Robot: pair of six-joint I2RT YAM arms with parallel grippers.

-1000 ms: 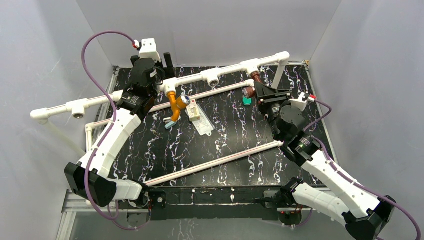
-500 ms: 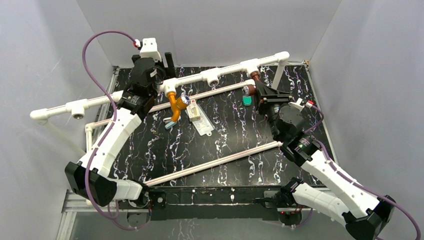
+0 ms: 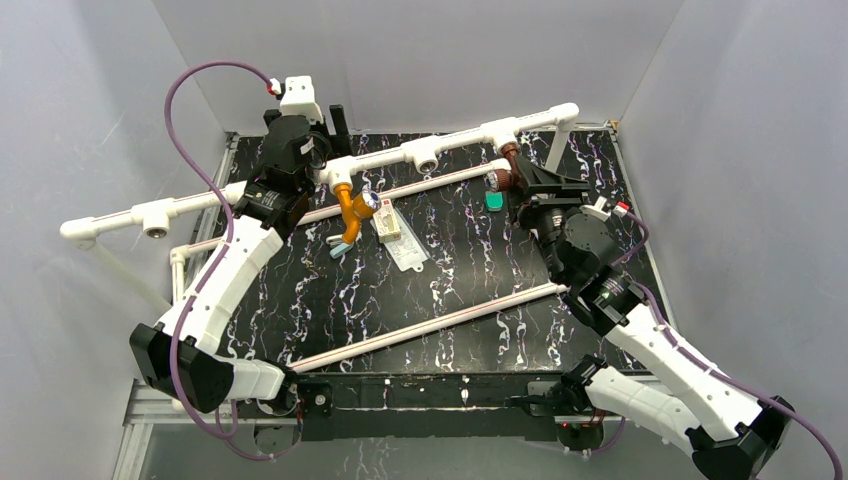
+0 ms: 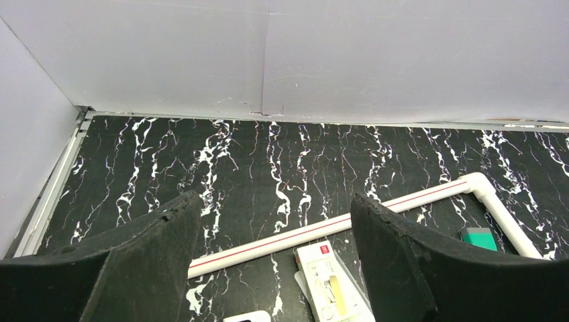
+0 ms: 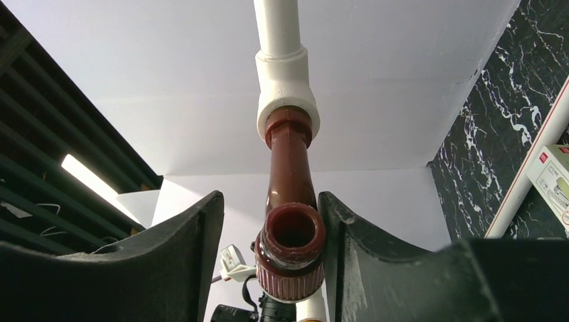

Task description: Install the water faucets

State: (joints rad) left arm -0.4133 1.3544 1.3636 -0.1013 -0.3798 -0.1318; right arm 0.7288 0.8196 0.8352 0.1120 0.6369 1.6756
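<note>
The dark reddish-brown faucet [image 3: 510,160] hangs from a white tee socket [image 5: 287,100] on the long white pipe [image 3: 460,140]. It also shows in the right wrist view [image 5: 290,174], spout mouth toward the camera. My right gripper [image 3: 520,185] straddles it, open: in the right wrist view [image 5: 270,201] there is a clear gap on the left, and the right finger is close beside it. The orange-yellow faucet [image 3: 350,212] with its silvery knob hangs from another tee. My left gripper [image 3: 322,152] is open and empty just behind it [image 4: 272,201].
A small green flat piece [image 3: 494,201] lies on the black marbled table below the brown faucet. A white packet [image 3: 397,235] lies beside the orange faucet. A thin red-striped pipe [image 3: 420,185] crosses the back and another [image 3: 430,325] crosses the front. Grey walls enclose the table.
My right gripper has turned slightly at the wrist beside the brown faucet, and its jaws look wider apart. The left arm and the orange faucet have not moved.
</note>
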